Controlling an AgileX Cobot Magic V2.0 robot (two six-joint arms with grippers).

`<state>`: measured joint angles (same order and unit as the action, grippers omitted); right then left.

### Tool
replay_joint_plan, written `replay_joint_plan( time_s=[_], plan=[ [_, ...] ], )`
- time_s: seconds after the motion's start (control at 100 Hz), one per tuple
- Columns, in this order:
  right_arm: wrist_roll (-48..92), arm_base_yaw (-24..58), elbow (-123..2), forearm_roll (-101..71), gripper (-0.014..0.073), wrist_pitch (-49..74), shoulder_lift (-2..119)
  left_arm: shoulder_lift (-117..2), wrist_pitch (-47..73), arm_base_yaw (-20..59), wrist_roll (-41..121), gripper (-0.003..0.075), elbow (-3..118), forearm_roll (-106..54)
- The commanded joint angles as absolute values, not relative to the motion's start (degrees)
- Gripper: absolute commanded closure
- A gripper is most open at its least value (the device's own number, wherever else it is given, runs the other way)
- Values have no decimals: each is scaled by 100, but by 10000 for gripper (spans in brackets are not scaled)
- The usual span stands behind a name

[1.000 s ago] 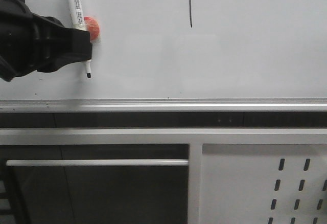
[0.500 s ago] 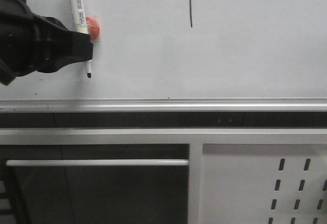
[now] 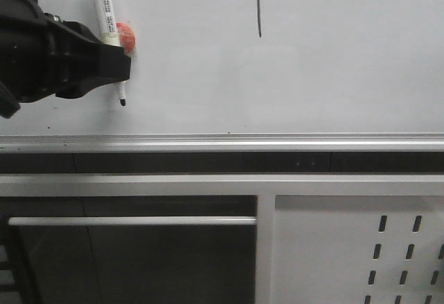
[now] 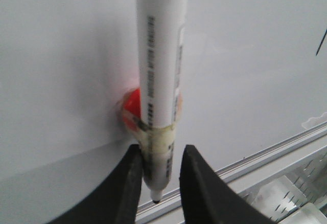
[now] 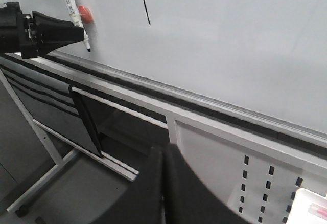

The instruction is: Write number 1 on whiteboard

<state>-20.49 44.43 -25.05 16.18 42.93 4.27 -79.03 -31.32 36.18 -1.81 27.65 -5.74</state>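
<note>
- Glossy and pale grey, the whiteboard point(image 3: 333, 68) fills the upper half of the front view, with its silver rail point(image 3: 277, 141) running along the bottom edge.
- Below the rail stands a white frame with a slotted panel point(image 3: 361, 248) toward the right.
- The number 1 point(image 3: 259, 5) is a thin black stroke on the board, near the middle of its width; its top runs out of the front view.
- The same stroke shows in the right wrist view point(image 5: 145, 1), well above the rail.
- The left gripper point(image 3: 119, 64) sits near the board's left edge, a little above the rail, and its jaws stand open around a marker point(image 3: 105, 9).
- The marker is white with a printed label and stands nearly upright, tilted slightly, with its black tip point(image 3: 123, 101) pointing down toward the rail.
- In the left wrist view the dark fingers point(image 4: 127, 183) stand open around the marker's lower end, at a band of yellowish tape point(image 4: 157, 142).
- A small red magnet point(image 3: 127, 37) is stuck on the board just behind the marker; whether they touch cannot be told.
- The marker is well apart from the stroke, to its left.
- The right gripper point(image 5: 162, 178) is off the board, higher than the left one; its dark jaws are pressed together with nothing between them.
</note>
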Motion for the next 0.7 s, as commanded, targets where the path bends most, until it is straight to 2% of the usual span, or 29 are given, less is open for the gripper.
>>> replay_joint_plan(
  time_s=[0.0,0.11,0.25,0.31,0.69],
  plan=[
    [-2042,4403,-2629,1718,665,3909,493,-7776,-3606,3597,-187,548,2945,-559],
    [-2042,4403,-2629,1718,665,3909,493,-7776,-3606,3597,-187,536,2945,-559],
    [-2042,4403,-2629,1718,665,3909,493,-7776,-3539,3597,-166,430,2945,-559],
    [-2042,4403,-2629,1718,665,3909,493,-7776,-3551,3597,-166,411,2945,-559],
    [-2042,4403,-2629,1755,665,3909,493,-7653,-3229,3597,-53,410,2945,-559]
  ],
)
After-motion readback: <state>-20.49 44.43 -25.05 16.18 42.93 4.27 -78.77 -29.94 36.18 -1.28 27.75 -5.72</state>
